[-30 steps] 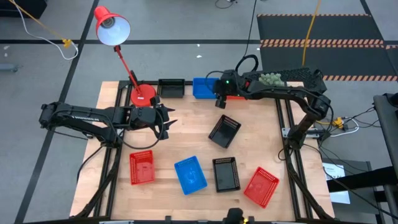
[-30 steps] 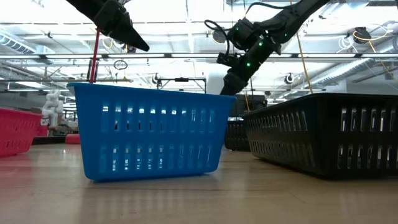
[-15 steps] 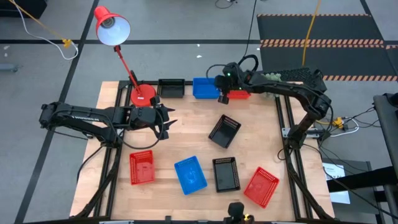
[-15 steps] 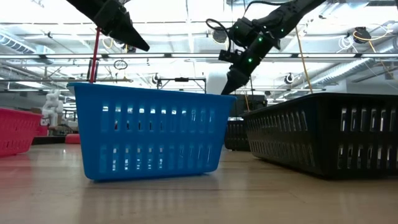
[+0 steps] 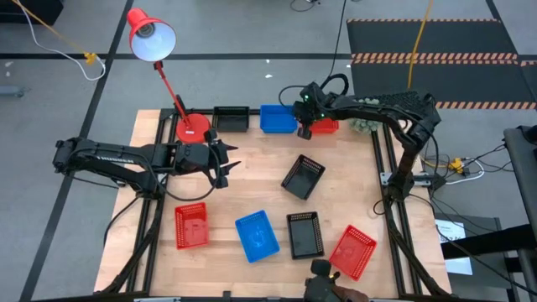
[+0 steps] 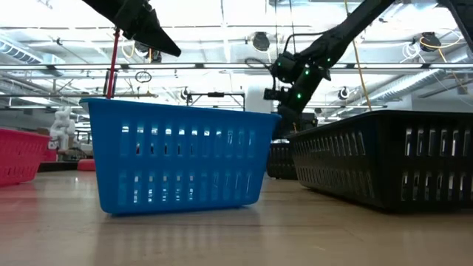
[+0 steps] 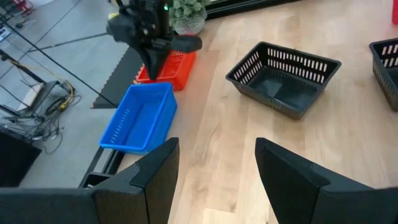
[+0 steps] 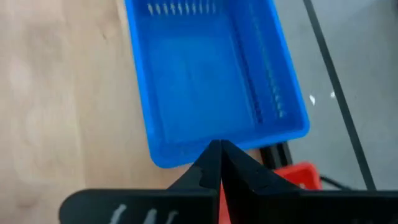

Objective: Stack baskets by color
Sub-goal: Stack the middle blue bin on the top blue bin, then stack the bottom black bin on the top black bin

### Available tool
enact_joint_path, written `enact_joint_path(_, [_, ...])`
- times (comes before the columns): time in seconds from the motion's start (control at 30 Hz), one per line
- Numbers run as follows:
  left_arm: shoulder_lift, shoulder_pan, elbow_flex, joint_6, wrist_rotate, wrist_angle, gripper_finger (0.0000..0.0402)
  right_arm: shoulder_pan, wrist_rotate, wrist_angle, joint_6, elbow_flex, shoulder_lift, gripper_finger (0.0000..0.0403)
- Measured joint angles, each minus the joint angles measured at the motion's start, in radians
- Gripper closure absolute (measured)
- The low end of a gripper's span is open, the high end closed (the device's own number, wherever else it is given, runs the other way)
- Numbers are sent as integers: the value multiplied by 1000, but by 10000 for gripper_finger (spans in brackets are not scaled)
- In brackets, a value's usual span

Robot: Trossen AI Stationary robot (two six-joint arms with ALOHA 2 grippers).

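Along the table's far edge stand a black basket [image 5: 231,117], a blue basket [image 5: 277,118] and a red basket [image 5: 325,127]. My right gripper [image 5: 304,132] is shut and slants down over the gap between the blue basket [image 8: 205,74] and the red basket [image 7: 169,66]. Another black basket [image 5: 303,176] sits mid-table. A red basket [image 5: 191,225], a blue one [image 5: 257,235], a black one [image 5: 304,235] and a second red one [image 5: 352,251] lie in the near row. My left gripper [image 5: 230,165] hovers open at mid-left, holding nothing. My right gripper's shut fingertips [image 8: 219,149] point slanting down at the blue basket's short wall [image 8: 186,152] beside the red basket. I cannot tell whether they touch either basket.
A red desk lamp stands with its round base [image 5: 193,127] at the far left corner, left of the black basket. Bare wood lies between the mid-table black basket and the far row. The table's metal frame [image 5: 382,168] runs along the right edge.
My right gripper has sunk toward the gap between the blue and red baskets at the table's far edge. No basket has visibly shifted.
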Motion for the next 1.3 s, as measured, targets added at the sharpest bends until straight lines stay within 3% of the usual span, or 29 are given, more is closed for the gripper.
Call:
enact_joint_path(0.77, [0, 0, 0, 12, 0, -1, 188, 6, 13, 34, 34, -2, 17, 403])
enact_joint_path(0.93, [0, -4, 0, -12, 0, -9, 188, 69, -30, -74, 181, -2, -120, 403])
enact_joint_path(1.1, [0, -53, 18, -61, 0, -129, 188, 212, -126, -183, 264, -67, -315, 403])
enact_joint_path(1.3, [0, -187, 50, -183, -2, -302, 188, 445, -37, -118, 393, -239, -554, 403])
